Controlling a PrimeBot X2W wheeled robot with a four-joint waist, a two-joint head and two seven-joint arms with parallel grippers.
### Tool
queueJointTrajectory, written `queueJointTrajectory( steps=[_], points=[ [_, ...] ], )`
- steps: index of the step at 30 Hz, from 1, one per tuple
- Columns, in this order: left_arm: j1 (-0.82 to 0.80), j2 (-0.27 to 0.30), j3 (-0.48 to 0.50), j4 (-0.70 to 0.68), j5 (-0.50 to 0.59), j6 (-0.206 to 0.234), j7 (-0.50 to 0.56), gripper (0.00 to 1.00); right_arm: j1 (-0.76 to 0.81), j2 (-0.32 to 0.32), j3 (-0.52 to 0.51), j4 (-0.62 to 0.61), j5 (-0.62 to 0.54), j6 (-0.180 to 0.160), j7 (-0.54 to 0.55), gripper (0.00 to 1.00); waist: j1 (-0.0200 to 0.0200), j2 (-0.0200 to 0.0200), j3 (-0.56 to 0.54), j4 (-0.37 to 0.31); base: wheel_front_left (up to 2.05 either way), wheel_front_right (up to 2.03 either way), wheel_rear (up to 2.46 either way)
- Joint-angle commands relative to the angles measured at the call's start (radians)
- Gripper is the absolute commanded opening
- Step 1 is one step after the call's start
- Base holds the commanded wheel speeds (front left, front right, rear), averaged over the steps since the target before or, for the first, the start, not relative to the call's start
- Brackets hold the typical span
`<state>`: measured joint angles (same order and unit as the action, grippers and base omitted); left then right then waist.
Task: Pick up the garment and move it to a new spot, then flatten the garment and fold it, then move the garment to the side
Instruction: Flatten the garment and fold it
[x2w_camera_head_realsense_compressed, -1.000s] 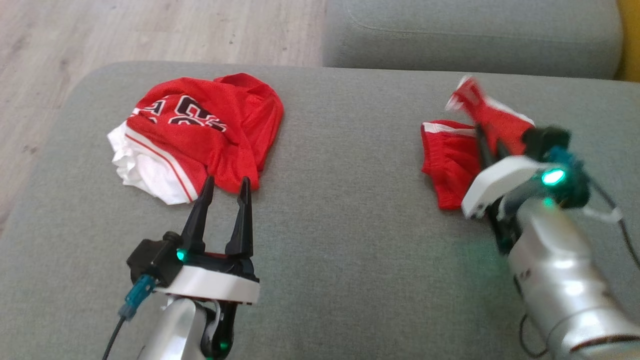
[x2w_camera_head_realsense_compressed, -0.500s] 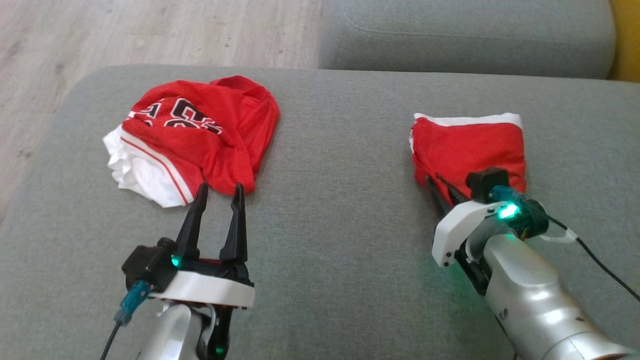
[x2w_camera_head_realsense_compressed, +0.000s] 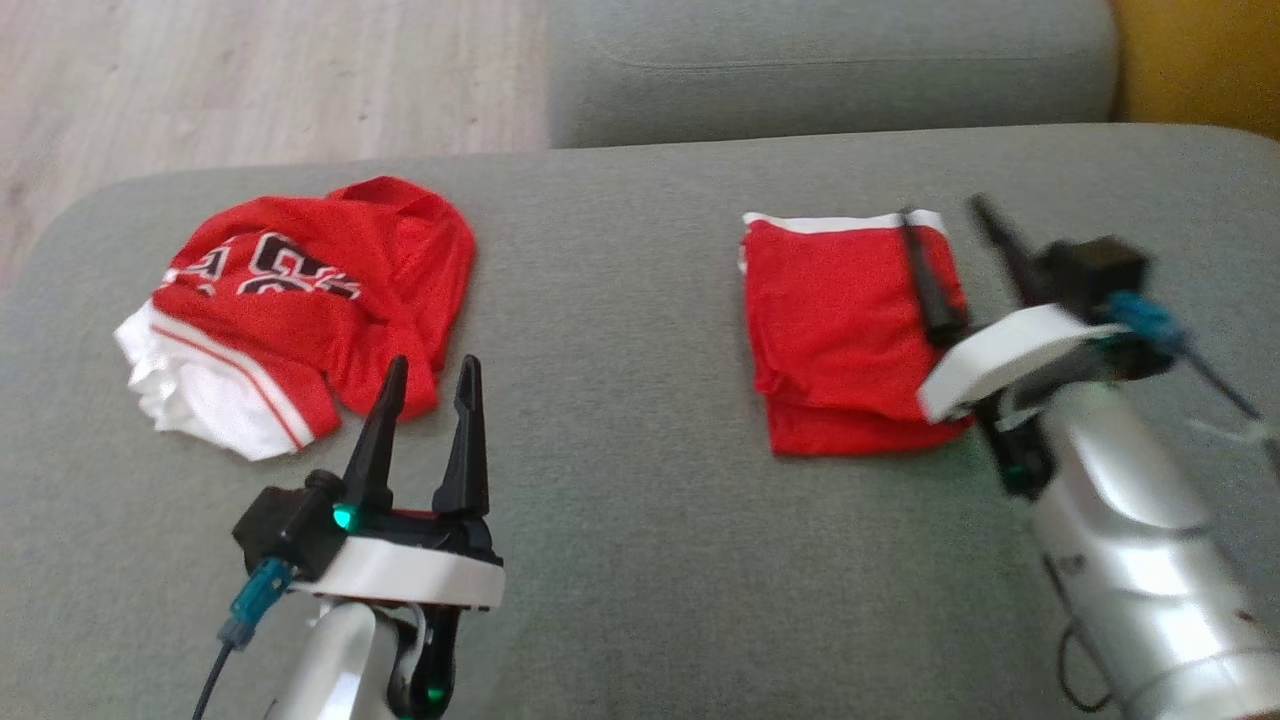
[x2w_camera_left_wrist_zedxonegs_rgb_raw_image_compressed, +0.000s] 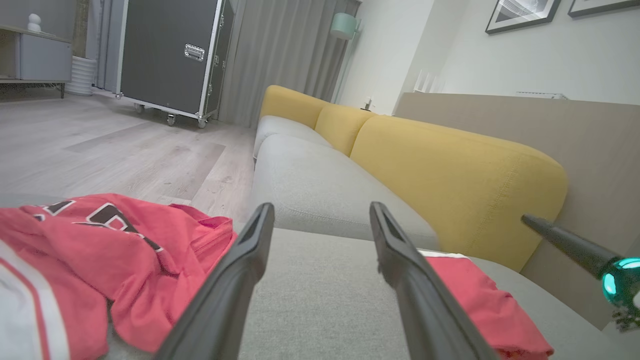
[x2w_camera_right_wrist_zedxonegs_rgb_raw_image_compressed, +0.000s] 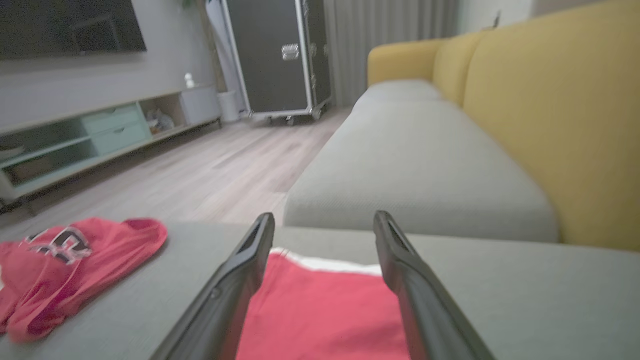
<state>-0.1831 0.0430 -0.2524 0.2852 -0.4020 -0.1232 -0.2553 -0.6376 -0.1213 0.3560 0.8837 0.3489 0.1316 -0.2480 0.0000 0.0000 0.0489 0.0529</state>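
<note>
In the head view, two red garments lie on the grey seat cushion (x2w_camera_head_realsense_compressed: 620, 420). The folded red garment (x2w_camera_head_realsense_compressed: 840, 320), the task's thing, is a neat rectangle with a white band along its far edge. It sits on the right half of the cushion, nearer the back edge than the front. A crumpled red jersey (x2w_camera_head_realsense_compressed: 290, 300) with dark numerals and white trim lies near the left edge, well apart from it, with a wide bare strip of cushion between the two. The left gripper (x2w_camera_head_realsense_compressed: 433, 362) hovers just in front of the jersey, its two fingers parted and nothing between them. The right gripper (x2w_camera_head_realsense_compressed: 942, 210) is spread wide and holds nothing; one finger lies over the folded garment's right border and the other stands beyond it. A second grey cushion (x2w_camera_head_realsense_compressed: 830, 70) lies behind, a yellow backrest (x2w_camera_head_realsense_compressed: 1200, 60) at the far right and wooden floor (x2w_camera_head_realsense_compressed: 250, 80) at the far left. The left wrist view has the jersey beside the left finger, the folded garment past the right finger and bare cushion between the open fingers; a black wheeled case (x2w_camera_left_wrist_zedxonegs_rgb_raw_image_compressed: 170, 55) stands across the floor. In the right wrist view, the open fingers straddle the folded garment's white-banded end, with clear cushion to the right up to the backrest and a low media unit (x2w_camera_right_wrist_zedxonegs_rgb_raw_image_compressed: 100, 135) along the far wall.
</note>
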Motion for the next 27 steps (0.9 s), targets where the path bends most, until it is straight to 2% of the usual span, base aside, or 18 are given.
queueJointTrajectory(
  steps=[1,5,11,15,23,24,25,27],
  points=[
    [-0.051,0.007,0.042,-0.041,0.006,0.001,-0.006,1.00,0.038,-0.017,-0.050,-0.097,-0.037,-0.001,-0.013,1.00,0.0000,0.0000,-0.003,-0.029,0.00,0.00,0.00],
    [-0.059,0.007,0.049,-0.050,0.008,0.000,-0.006,1.00,0.134,-0.014,-0.189,-0.251,-0.136,-0.001,-0.013,1.00,0.0000,0.0000,-0.002,-0.066,0.00,0.00,0.00],
    [-0.058,0.007,0.049,-0.047,0.020,-0.002,-0.006,1.00,0.275,0.041,-0.335,-0.426,-0.229,-0.001,-0.014,1.00,0.0000,0.0000,-0.003,-0.100,0.00,0.00,0.00],
    [-0.047,0.007,0.042,-0.039,0.020,-0.003,-0.006,1.00,0.353,0.062,-0.363,-0.499,-0.252,-0.001,-0.014,1.00,0.0000,0.0000,0.002,-0.111,0.00,0.00,0.00],
    [-0.054,0.007,0.028,-0.045,0.023,-0.005,-0.006,1.00,0.366,0.070,-0.364,-0.514,-0.269,-0.001,-0.014,0.99,0.0000,0.0000,0.039,-0.091,0.00,0.00,0.00],
    [-0.055,0.007,0.026,-0.039,0.018,-0.005,-0.006,1.00,0.361,0.070,-0.360,-0.510,-0.263,-0.001,-0.014,0.71,0.0000,0.0000,0.047,-0.083,0.00,0.00,0.00],
    [-0.058,0.007,0.023,-0.034,0.014,-0.005,-0.006,1.00,0.354,0.071,-0.354,-0.506,-0.258,-0.001,-0.014,0.00,0.0000,0.0000,0.055,-0.076,0.00,0.00,0.00],
    [-0.069,0.007,0.019,-0.036,0.015,-0.005,-0.006,1.00,0.331,0.071,-0.342,-0.483,-0.279,-0.001,-0.014,0.00,0.0000,0.0000,0.079,-0.061,0.00,0.00,0.00]
  ],
)
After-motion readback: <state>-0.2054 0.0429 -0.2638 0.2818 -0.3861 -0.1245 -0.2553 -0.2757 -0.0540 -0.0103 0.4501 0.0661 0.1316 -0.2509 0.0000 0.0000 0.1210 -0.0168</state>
